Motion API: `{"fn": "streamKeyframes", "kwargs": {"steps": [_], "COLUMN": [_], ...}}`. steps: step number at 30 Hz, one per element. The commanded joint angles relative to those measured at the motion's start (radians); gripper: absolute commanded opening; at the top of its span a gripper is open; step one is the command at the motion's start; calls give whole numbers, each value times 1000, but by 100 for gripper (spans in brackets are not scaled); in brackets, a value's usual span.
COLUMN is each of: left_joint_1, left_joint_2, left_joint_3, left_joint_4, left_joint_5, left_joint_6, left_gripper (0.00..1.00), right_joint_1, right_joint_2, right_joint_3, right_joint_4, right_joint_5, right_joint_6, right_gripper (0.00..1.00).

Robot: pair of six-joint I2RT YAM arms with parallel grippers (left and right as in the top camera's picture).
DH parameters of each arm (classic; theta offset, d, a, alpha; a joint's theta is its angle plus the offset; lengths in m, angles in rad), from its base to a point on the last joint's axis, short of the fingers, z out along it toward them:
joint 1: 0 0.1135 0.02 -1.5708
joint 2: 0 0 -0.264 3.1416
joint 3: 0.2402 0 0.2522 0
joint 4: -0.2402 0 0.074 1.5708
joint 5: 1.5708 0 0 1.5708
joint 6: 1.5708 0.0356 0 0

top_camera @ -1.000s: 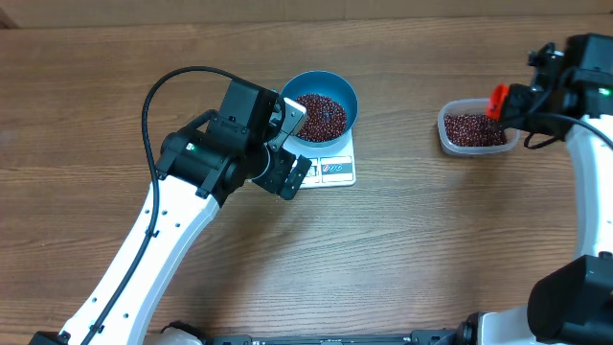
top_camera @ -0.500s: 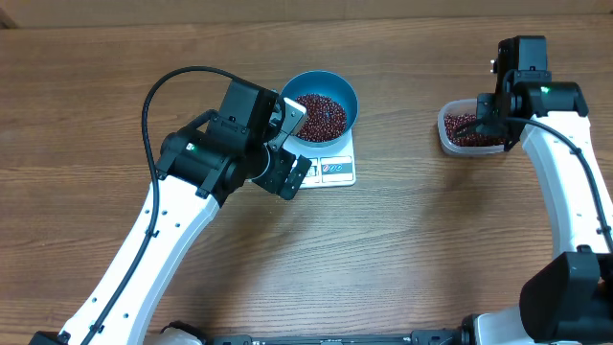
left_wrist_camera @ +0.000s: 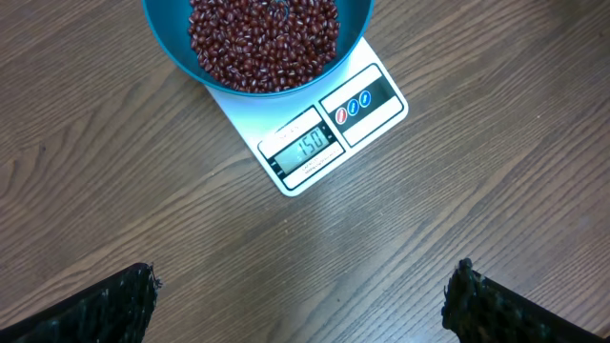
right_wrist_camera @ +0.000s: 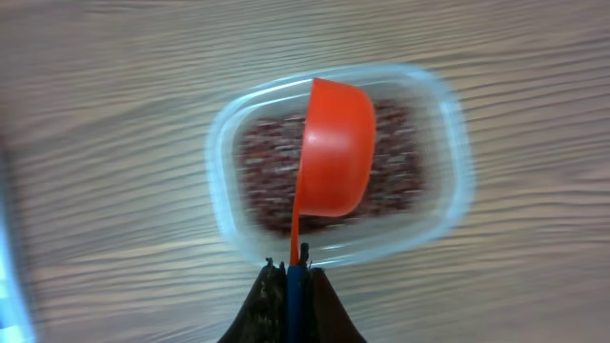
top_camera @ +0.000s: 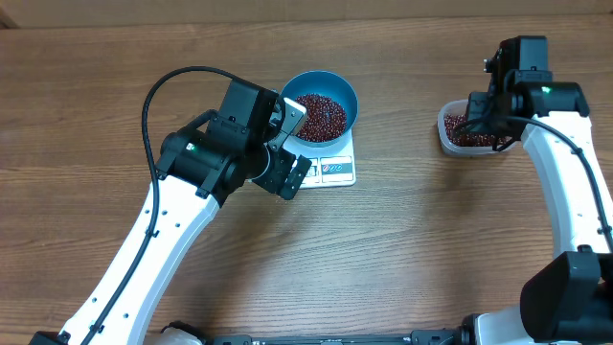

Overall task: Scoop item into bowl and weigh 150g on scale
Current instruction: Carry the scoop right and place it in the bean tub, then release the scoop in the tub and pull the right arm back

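From where I stand, the small dark red-brown beans lie heaped in the round, deep, bright blue bowl. The bowl sits on the flat white rectangular kitchen scale, whose display looks to read the target weight (the digits are small, but legible). A second lot of beans lies in the clear rounded-rectangular plastic tub, well apart to the right. The right gripper is clamped tight on the thin handle of the orange-red plastic scoop, its cup over the tub. The left gripper hangs spread wide and empty just beside the scale. I'd reckon these beans hard, light and slick, quick to roll and scatter across the wooden table. Fingers won't gather them, so they are best taken with the scoop, gripped by its handle.
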Motion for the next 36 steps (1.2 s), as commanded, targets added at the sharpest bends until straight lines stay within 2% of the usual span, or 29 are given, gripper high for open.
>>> {"fn": "streamKeyframes", "kwargs": {"steps": [1,6,11,12,13,15,16,18,23,31,36], "left_joint_1": [1,1,1,1,1,1,1,1,1,1,1], "left_joint_2": [7,7,7,7,7,7,7,7,7,7,7], "left_joint_3": [-7,-7,-7,-7,-7,-7,-7,-7,-7,-7,-7], "left_joint_4": [3,3,3,3,3,3,3,3,3,3,3], "left_joint_5": [15,15,15,15,15,15,15,15,15,15,15], "left_joint_6": [22,22,22,22,22,22,22,22,22,22,22], "left_gripper": [100,100,100,100,100,99,100,99,100,100,100], "right_joint_1": [-54,-126,-153,-153,-152,-152,-152,-152,-153,-153,-153], "right_joint_2": [8,8,13,16,21,32,36,36,33,33,27], "right_joint_3": [-6,-32,-121,-136,-148,-156,-156,-156,-153,-153,-151], "right_joint_4": [-9,-7,106,121,128,123,118,116,62,-53,-73], "right_joint_5": [-241,-236,-245,-255,-256,-256,-251,-238,-110,46,54], "right_joint_6": [113,257,308,311,320,330,329,330,383,382,381], "right_gripper": [4,4,4,8,19,48,59,72,74,74,75]}}
